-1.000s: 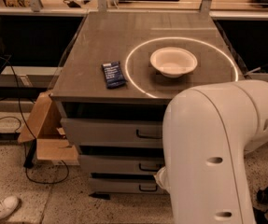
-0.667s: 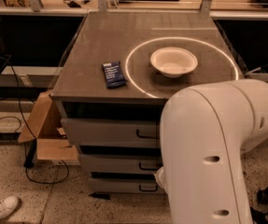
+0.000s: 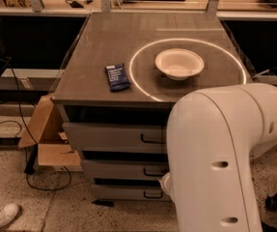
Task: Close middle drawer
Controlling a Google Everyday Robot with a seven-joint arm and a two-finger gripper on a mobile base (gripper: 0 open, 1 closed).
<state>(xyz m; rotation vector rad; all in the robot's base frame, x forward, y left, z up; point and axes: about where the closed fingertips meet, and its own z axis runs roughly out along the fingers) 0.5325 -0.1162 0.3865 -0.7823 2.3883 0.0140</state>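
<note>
Arm (image 3: 225, 163) white, bulky, foreground right. Gripper mostly hidden behind it; clenched or released, cannot tell. Shoe (image 3: 0, 215) on floor, lower left. Middle drawer (image 3: 121, 169) second of three under cabinet (image 3: 80, 98) top, right end covered by arm. Cardboard box (image 3: 46, 134) just left of cabinet. On top: blue packet (image 3: 117, 77), white bowl (image 3: 179, 64) inside light ring (image 3: 137, 83).

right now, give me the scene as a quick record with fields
pincer: mostly out of sight, behind the white arm in front of the drawers
middle drawer: front shows left of the arm, loop handle partly hidden
cabinet top: white bowl, blue packet
floor: cardboard box, white shoe
</note>
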